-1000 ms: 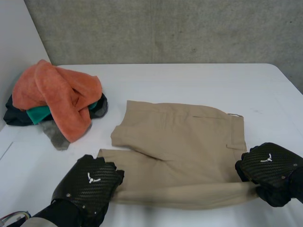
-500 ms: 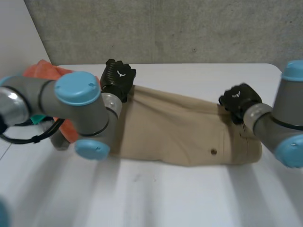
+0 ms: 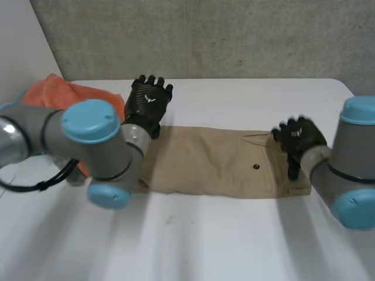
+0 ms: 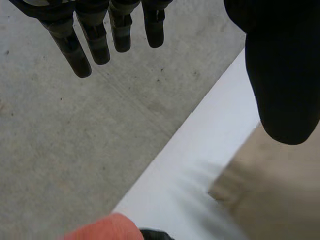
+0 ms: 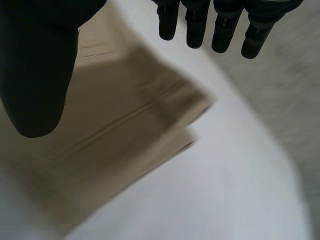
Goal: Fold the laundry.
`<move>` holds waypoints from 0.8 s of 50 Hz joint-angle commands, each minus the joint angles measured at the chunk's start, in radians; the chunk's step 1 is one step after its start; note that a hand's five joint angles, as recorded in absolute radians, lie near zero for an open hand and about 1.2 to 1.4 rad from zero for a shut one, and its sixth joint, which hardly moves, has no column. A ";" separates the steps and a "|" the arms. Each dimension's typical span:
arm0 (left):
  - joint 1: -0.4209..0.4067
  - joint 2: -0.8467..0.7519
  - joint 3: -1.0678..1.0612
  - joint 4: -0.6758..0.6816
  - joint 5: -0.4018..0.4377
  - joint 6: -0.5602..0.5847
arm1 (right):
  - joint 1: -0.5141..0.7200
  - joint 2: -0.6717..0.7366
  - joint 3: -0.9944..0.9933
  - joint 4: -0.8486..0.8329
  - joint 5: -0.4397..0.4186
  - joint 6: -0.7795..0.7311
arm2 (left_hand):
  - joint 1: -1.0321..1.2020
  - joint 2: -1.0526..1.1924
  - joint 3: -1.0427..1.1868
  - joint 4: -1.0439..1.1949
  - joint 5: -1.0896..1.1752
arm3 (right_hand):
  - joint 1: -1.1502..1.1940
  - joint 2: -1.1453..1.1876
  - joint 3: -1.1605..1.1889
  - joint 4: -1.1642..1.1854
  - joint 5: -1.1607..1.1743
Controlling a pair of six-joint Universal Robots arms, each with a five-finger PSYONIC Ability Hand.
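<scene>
The khaki shorts (image 3: pixel 217 167) lie on the desk (image 3: pixel 234 240), folded into one long band. The band's long axis runs across the desk from the left arm's side to the right arm's side.

The left robot hand (image 3: pixel 149 104) is at the far corner of the shorts' left end. Its fingers are straight and spread, the thumb is apart, and it holds nothing. In its wrist view that corner sits below the thumb, probably with air between them, though the blur makes this uncertain.

The right robot hand (image 3: pixel 297 139) is over the shorts' other end, by the waistband. It is also splayed and empty, with the cloth under its palm.

Each robot hand is therefore nearest its own short end. A fold along the long axis would likely carry one end over the other without the arms crossing.

The orange towel (image 3: pixel 58 92) tops a heap just beyond the shorts' left end.
</scene>
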 commanded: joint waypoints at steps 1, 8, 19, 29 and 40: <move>0.000 0.142 -0.206 0.004 0.008 -0.102 | -0.077 -0.025 0.160 -0.041 -0.085 0.070 | -0.018 -0.032 -0.039 -0.029 -0.050 | 0.038 0.057 0.054 0.052 0.044; 0.002 0.147 -0.246 0.004 0.007 -0.111 | -0.119 0.040 0.179 -0.192 -0.055 0.060 | -0.018 -0.032 -0.039 -0.029 -0.050 | 1.167 1.186 1.183 1.181 1.174; 0.007 0.229 -0.289 -0.002 0.005 -0.114 | -0.208 -0.126 0.210 -0.173 0.024 -0.164 | -0.018 -0.032 -0.039 -0.029 -0.050 | 1.168 1.186 1.184 1.182 1.174; 0.005 0.300 -0.326 -0.005 -0.001 -0.117 | 0.152 -0.140 0.053 -0.222 -0.005 -0.330 | -0.018 -0.032 -0.039 -0.029 -0.050 | 1.168 1.186 1.184 1.182 1.174; 0.013 0.348 -0.355 -0.005 -0.008 -0.145 | 0.459 0.092 0.033 -0.293 -0.260 -0.518 | -0.018 -0.032 -0.039 -0.029 -0.050 | 1.168 1.186 1.184 1.182 1.174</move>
